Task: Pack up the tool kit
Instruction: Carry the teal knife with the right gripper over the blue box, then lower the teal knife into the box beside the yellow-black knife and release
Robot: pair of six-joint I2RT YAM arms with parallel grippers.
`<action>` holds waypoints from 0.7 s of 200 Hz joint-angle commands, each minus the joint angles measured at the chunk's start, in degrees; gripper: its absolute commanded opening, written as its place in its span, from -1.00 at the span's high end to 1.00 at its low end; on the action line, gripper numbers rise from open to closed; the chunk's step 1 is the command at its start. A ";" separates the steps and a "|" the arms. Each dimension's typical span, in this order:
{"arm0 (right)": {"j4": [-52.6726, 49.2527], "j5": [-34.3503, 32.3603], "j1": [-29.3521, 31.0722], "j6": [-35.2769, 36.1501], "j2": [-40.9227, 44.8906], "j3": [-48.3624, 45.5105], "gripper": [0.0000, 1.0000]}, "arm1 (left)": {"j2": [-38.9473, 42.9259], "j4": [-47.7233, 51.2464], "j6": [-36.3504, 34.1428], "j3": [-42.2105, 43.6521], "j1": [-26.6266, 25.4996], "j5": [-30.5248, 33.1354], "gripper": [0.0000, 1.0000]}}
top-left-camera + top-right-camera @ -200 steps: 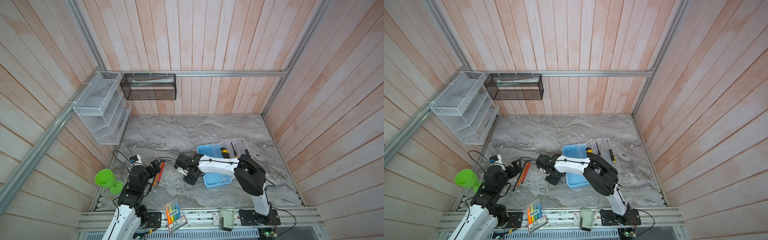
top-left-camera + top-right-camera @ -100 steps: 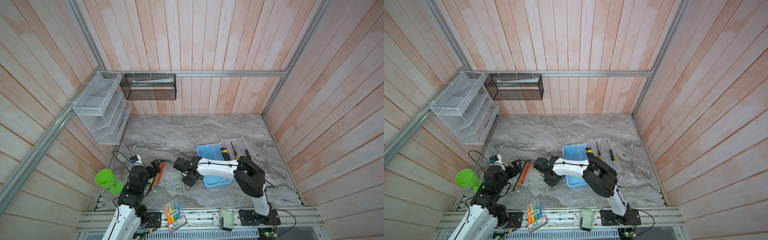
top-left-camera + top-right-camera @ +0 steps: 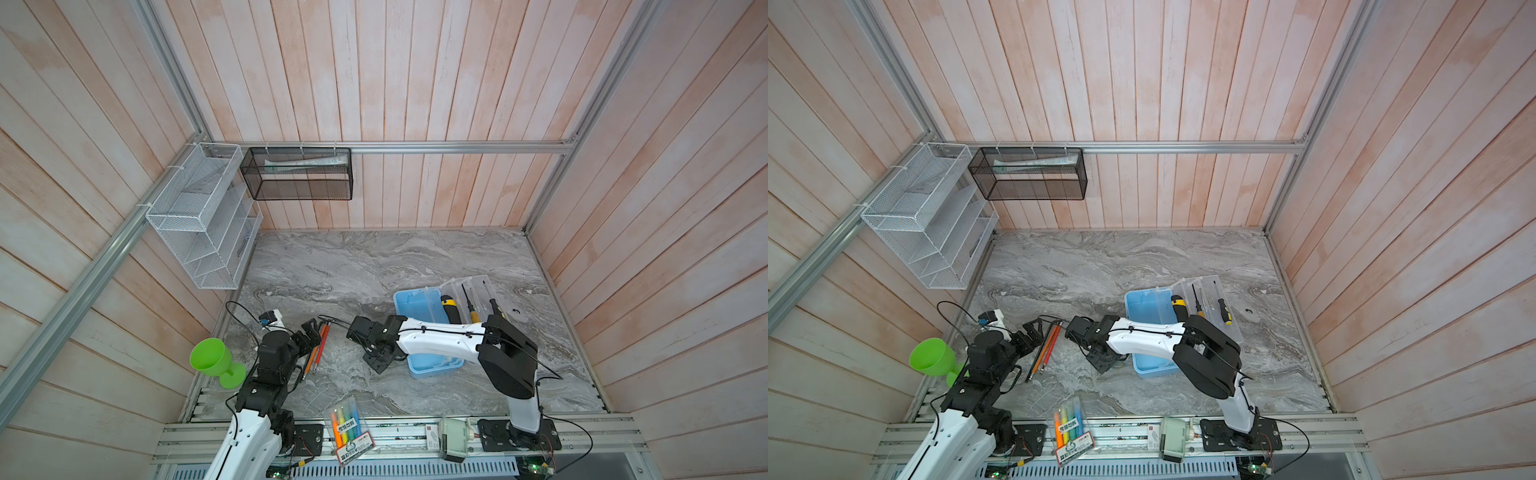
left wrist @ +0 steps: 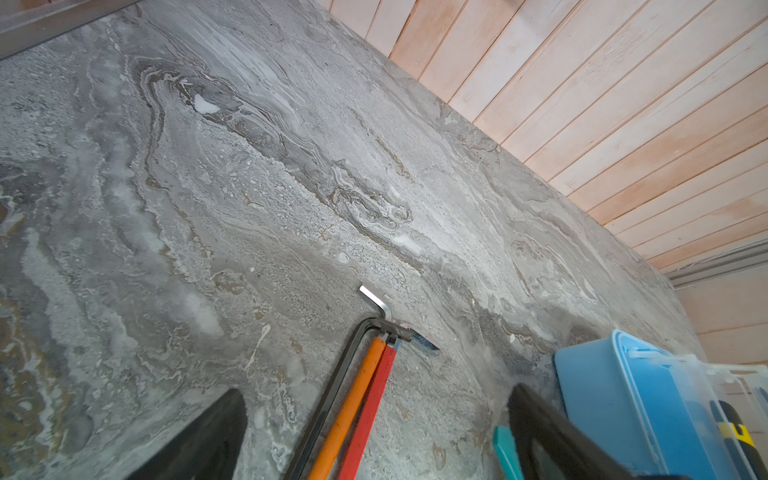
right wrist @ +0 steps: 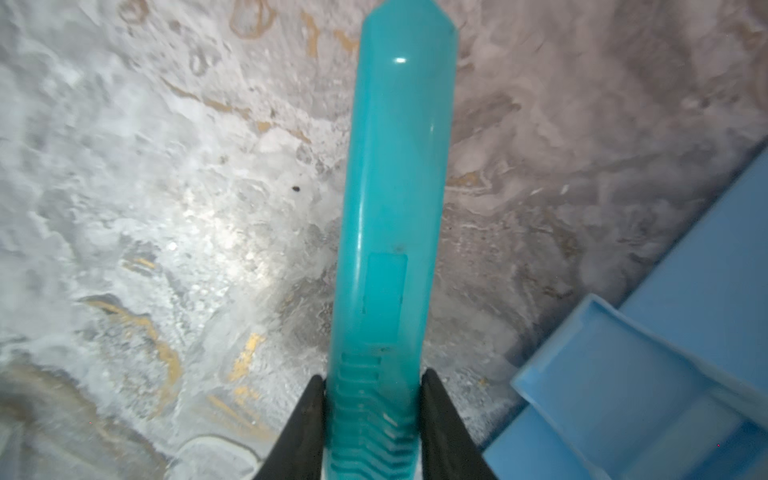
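Observation:
The tool kit's light-blue case (image 3: 417, 305) lies open at centre right in both top views, its clear lid (image 3: 478, 286) folded back with a yellow/black screwdriver (image 3: 451, 309) on it. My right gripper (image 5: 372, 378) is shut on a teal tool (image 5: 399, 187) just above the table, left of the case (image 5: 665, 332); it shows low beside the case (image 3: 1150, 307) as the right gripper (image 3: 1100, 361). My left gripper (image 4: 376, 392) stands open over the orange, red and black hex keys (image 4: 353, 399). The hex keys (image 3: 318, 349) lie on the table at the left.
A green goblet (image 3: 212, 359) stands at the table's left edge. A clear pack of highlighters (image 3: 347, 428) lies on the front rail. A white wire rack (image 3: 199, 216) and a black mesh basket (image 3: 299, 178) hang on the walls. A small black piece (image 3: 516, 311) lies right of the lid.
My right gripper has shifted a little to the left and its jaws have closed onto the teal tool. The left arm has not moved.

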State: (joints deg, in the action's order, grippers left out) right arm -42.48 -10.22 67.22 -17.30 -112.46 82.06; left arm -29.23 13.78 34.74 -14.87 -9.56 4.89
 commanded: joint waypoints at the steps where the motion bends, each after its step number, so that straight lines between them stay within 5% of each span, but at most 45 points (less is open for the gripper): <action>1: -1.02 -3.85 0.02 -1.46 4.40 -0.32 0.77 | 0.13 0.18 -0.29 0.95 -0.21 0.12 -1.00; 140: -2.70 -10.91 -15.76 -6.60 30.43 -14.87 0.86 | -1.08 -0.26 -0.29 0.82 -0.22 0.01 -1.00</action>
State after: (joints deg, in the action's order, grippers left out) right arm -44.16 -18.70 54.33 -22.11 -85.06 70.35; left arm -30.06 13.76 34.74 -14.87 -9.56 4.89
